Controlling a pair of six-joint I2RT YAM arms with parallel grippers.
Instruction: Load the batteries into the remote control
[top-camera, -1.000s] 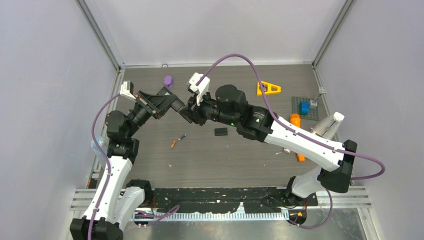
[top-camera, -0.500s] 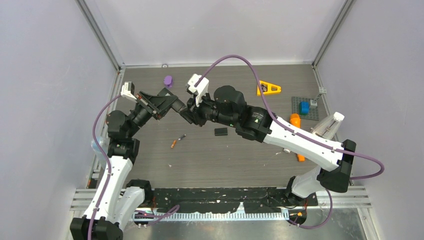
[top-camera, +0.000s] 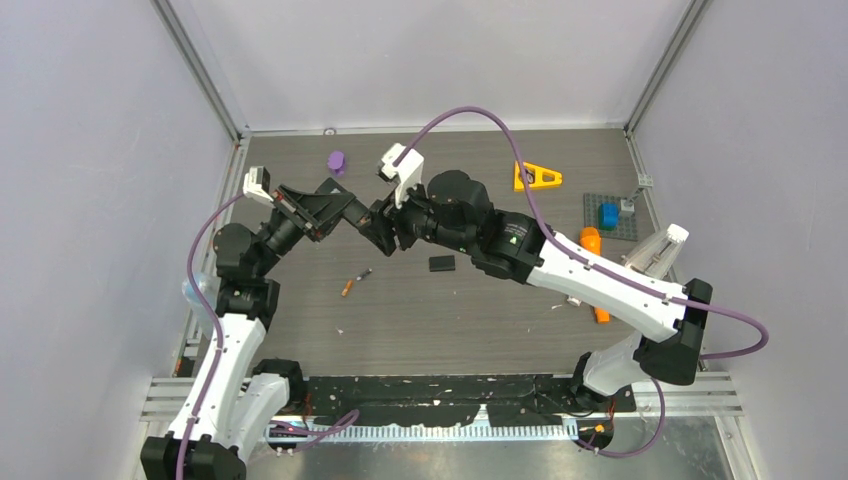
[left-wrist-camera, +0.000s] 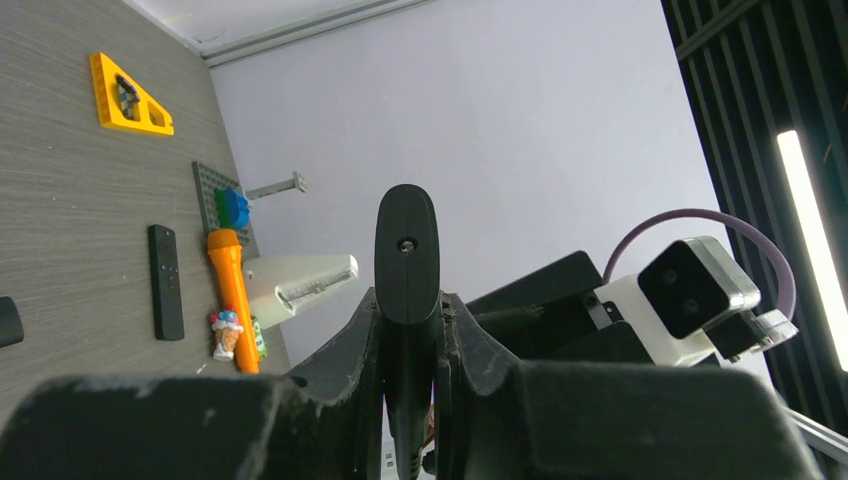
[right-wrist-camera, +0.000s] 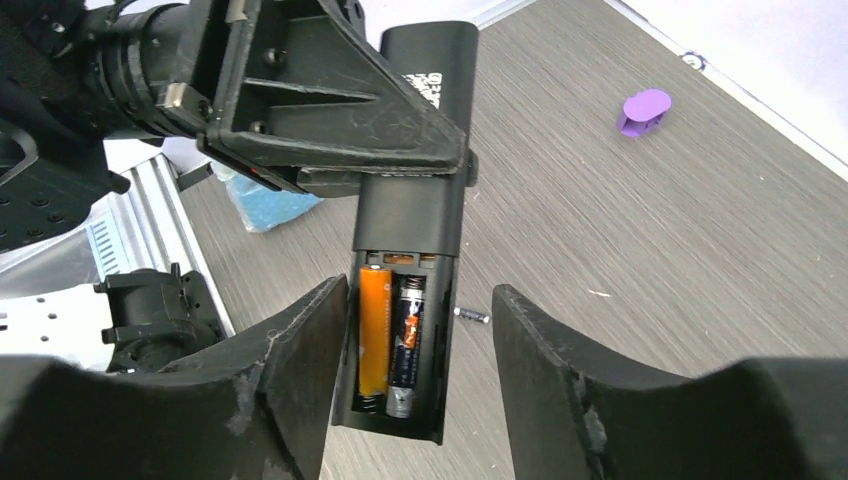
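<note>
The black remote control (right-wrist-camera: 415, 210) hangs above the table with my left gripper (left-wrist-camera: 408, 305) shut on its middle. Its open battery compartment faces the right wrist camera. Two batteries lie side by side in it, an orange one (right-wrist-camera: 376, 330) and a dark one (right-wrist-camera: 407, 345). My right gripper (right-wrist-camera: 420, 300) is open and straddles that end; the left finger is close to the remote's side and the right finger stands apart. In the top view the two grippers meet at the remote (top-camera: 362, 216). Loose batteries (top-camera: 355, 280) lie on the table below.
A small black cover (top-camera: 441, 263) lies near the right arm. A purple piece (top-camera: 337, 160), a yellow triangle (top-camera: 537, 177), a grey baseplate (top-camera: 627, 228) with a blue brick, and a thick orange stick (top-camera: 592, 243) sit at the back and right. A second black remote (left-wrist-camera: 165, 282) lies by the stick.
My right gripper's jaws have opened around the end of the remote. Both arms stay almost where they were, and the left grip is unchanged.
</note>
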